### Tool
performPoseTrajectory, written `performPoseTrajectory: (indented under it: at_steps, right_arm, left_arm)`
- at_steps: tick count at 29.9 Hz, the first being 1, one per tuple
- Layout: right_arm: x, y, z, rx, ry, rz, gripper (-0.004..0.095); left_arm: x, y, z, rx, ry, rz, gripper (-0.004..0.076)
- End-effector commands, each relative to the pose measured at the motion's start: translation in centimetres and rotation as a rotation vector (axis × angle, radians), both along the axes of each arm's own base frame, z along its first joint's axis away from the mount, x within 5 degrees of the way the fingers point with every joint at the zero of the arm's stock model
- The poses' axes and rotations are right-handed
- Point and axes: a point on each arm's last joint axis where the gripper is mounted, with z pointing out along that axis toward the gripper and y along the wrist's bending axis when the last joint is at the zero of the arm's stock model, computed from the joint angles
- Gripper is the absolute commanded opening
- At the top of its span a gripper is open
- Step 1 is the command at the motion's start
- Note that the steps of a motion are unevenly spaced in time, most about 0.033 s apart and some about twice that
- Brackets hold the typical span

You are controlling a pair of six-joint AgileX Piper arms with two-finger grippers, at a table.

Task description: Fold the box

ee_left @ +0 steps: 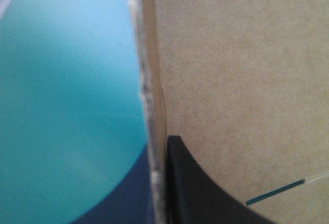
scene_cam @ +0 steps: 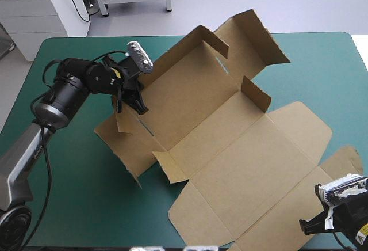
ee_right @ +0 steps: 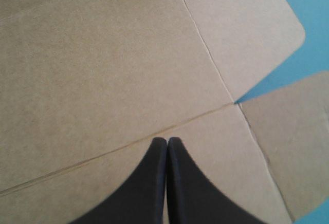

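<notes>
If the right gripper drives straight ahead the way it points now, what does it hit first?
Probably the box: the right gripper, fingers shut, points at its flat panel just past a crease; the gap is unclear.

— What's here apart from the job itself?
— Mostly the table (scene_cam: 69, 164). Its teal-green cover (scene_cam: 322, 61) runs from the left edge to the right edge, and both far corners are rounded.
— Where does the cover show bare?
— In a broad stretch along the left edge, at the far right corner, and in a strip by the near edge toward the left corner.
— And from the wrists?
— In the left wrist view the cover (ee_left: 67, 106) is one smooth field. In the right wrist view the cover (ee_right: 314, 8) shows only in slivers.
— Anything off the table?
— A white cabinet (scene_cam: 40, 9) stands just beyond the far left corner.
</notes>
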Motion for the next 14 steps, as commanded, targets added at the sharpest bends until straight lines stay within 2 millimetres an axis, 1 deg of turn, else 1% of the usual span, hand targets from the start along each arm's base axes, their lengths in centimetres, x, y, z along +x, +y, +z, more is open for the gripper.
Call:
performPoseTrajectory:
  at_steps: [1, 3, 7, 14]
  right_arm:
    - [0.4, 0.1, 1.2, 0.031, -0.066, -0.017, -0.0021]
    - [0.4, 0.1, 1.2, 0.031, -0.066, -0.017, -0.0021]
    - [0.4, 0.1, 1.2, 0.031, -0.066, -0.017, -0.0021]
    - [0.4, 0.1, 1.2, 0.074, -0.06, -0.044, -0.0021]
  left_arm:
    - [-1.1, -2.6, 3.4, -0.03, -0.251, -0.082, -0.0008]
    - [-1.7, -3.9, 3.6, -0.033, -0.275, -0.134, -0.0008]
    - [-2.9, -5.9, 3.8, 0.074, -0.359, -0.226, -0.0008]
    - [-3.9, -7.6, 4.5, 0.205, -0.51, -0.248, -0.0008]
